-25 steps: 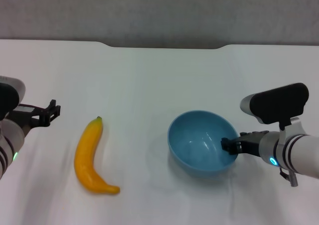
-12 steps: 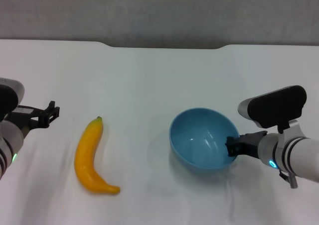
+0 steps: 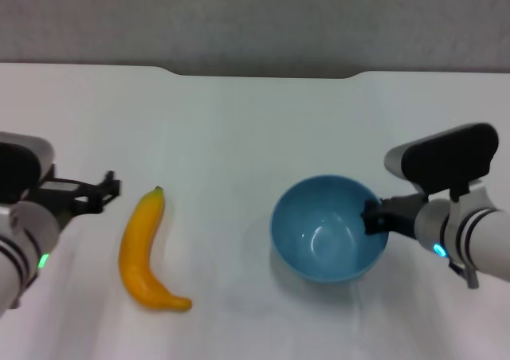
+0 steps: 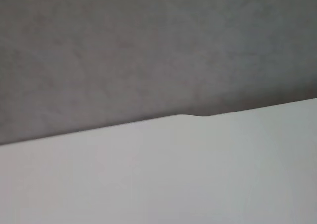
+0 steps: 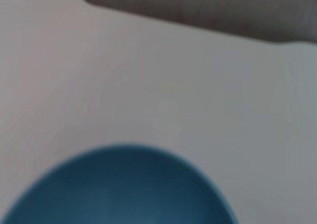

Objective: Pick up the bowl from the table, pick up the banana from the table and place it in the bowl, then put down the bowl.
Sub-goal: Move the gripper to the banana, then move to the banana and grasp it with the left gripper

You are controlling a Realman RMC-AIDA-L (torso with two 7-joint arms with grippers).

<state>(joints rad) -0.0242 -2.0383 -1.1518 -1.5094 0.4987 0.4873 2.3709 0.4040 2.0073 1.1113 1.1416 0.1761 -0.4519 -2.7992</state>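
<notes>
At the surface's (image 3: 239, 129) left edge, the left gripper (image 3: 102, 193) points toward the banana (image 3: 142, 252), just short of its green stem tip; whether it is open I cannot tell. Bare white room lies between the banana and the light-blue bowl (image 3: 323, 232), and behind both up to the notched far edge. The right gripper (image 3: 374, 217) is clamped on the bowl's right rim.
</notes>
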